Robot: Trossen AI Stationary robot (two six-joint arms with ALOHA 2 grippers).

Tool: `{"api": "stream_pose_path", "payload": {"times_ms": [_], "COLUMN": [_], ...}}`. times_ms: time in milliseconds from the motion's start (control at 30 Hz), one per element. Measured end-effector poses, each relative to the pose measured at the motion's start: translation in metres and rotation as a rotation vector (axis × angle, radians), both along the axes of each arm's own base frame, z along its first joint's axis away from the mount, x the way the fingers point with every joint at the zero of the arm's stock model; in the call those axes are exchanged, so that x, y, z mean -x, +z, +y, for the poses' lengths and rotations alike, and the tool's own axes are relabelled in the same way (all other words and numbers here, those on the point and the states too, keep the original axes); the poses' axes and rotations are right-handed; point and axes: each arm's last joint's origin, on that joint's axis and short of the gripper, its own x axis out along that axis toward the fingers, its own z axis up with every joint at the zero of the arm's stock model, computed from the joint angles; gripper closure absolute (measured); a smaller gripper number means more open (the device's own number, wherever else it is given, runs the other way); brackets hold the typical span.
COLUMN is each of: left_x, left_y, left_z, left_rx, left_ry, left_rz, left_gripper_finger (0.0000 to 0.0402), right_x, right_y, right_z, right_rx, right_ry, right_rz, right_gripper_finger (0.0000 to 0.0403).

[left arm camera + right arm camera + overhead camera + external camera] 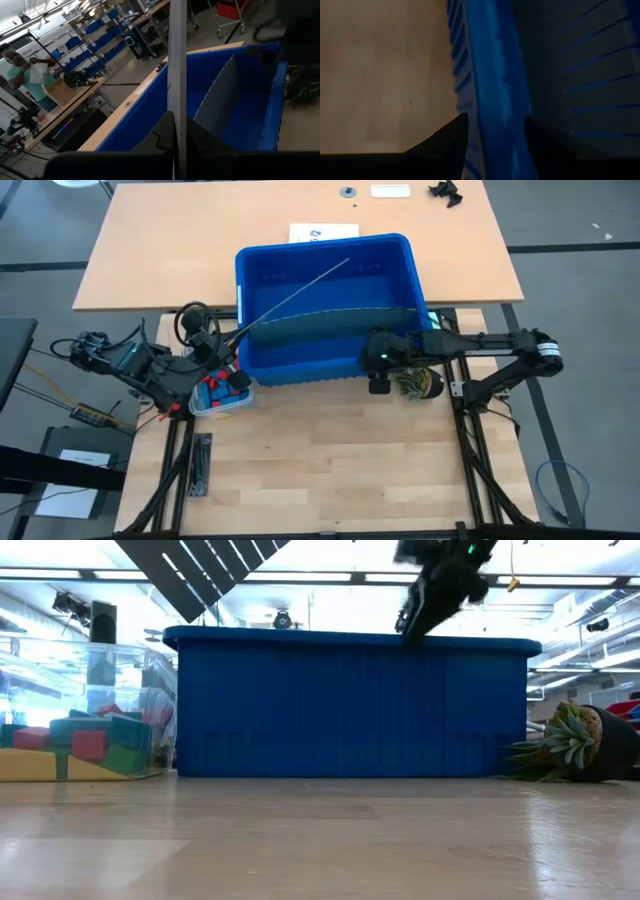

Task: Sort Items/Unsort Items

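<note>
The items, small red, blue, green and yellow blocks, lie in a clear box on the table, left of the big blue bin. My left gripper, by the bin's left near corner, is shut on a grey slotted divider sheet that reaches out over the bin. A second divider stands across the bin's inside. My right gripper is open at the bin's near wall, with one finger on each side of the rim. My left gripper pinches the divider sheet between its two fingers at the sheet's near end. The fingers lie about level, pointing toward the bin. The sheet stands on edge, lifted clear, and slants up and away over the bin. My right gripper comes at the bin's near wall from above at a slant, one finger inside the bin and one outside. I cannot tell whether either finger touches the wall.
A potted plant lies on its side just right of my right gripper, against the bin's near right corner. A dark flat strip lies on the near left of the table. A person stands in the room beyond.
</note>
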Motion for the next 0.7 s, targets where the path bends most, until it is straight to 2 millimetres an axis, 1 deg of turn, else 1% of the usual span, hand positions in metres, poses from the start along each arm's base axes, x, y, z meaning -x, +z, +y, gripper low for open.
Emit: {"api": "stream_pose_path", "payload": {"times_ms": [100,167,233,333,367,567,700], "left_x": [0.0,-0.001,-0.001,-0.001,-0.001,-0.001,-0.001], "left_y": [0.0,0.0,0.0,0.0,0.0,0.0,0.0], "left_z": [0.0,-0.001,-0.001,-0.001,-0.001,-0.001,-0.001], "left_rx": [0.008,0.013,0.014,0.014,0.014,0.013,0.013], "left_ry": [-0.017,-0.029,-0.031,-0.032,-0.031,-0.031,-0.029], "left_rz": [0.001,0.003,0.004,0.004,0.004,0.003,0.002], "left_gripper_finger": [0.0387,0.0387,0.0387,0.0387,0.0387,0.0387,0.0387], "right_x": [-0.008,-0.012,-0.013,-0.011,-0.011,-0.009,-0.006], "right_y": [-0.013,-0.018,-0.02,-0.019,-0.018,-0.016,-0.008], "right_z": [-0.005,-0.008,-0.01,-0.013,-0.014,-0.02,-0.021], "right_rx": [0.024,0.027,0.03,0.042,0.051,0.081,0.09], "right_ry": [0.014,0.014,0.012,0.019,0.019,-0.021,-0.077], "right_rz": [0.062,0.082,0.094,0.1,0.103,0.095,0.027], "right_gripper_finger": [0.0226,0.0243,0.0267,0.0315,0.0321,0.0321,0.0321]}}
